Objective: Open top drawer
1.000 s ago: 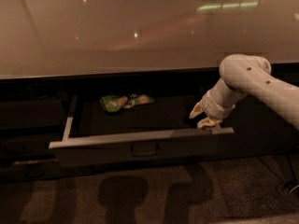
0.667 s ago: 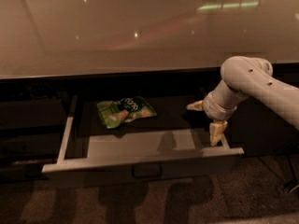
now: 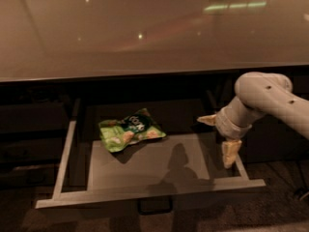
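Top drawer (image 3: 145, 194) is seen pulled out, a green bag (image 3: 130, 129) laid inside at far left. The gripper (image 3: 219, 137) is held at its right side, fingers spread apart.

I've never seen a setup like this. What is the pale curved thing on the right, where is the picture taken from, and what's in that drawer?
The pale curved thing is a robot arm. At its end is the gripper, two tan fingers that pinch things. Here they are spread open and hold nothing, at the right side of the top drawer. There is only one camera view, looking down at the cabinet front; where the camera is mounted is not recorded. The drawer stands open under a shiny countertop. A green snack bag lies inside, toward the back left. A small dark loop handle sits on the drawer's front.
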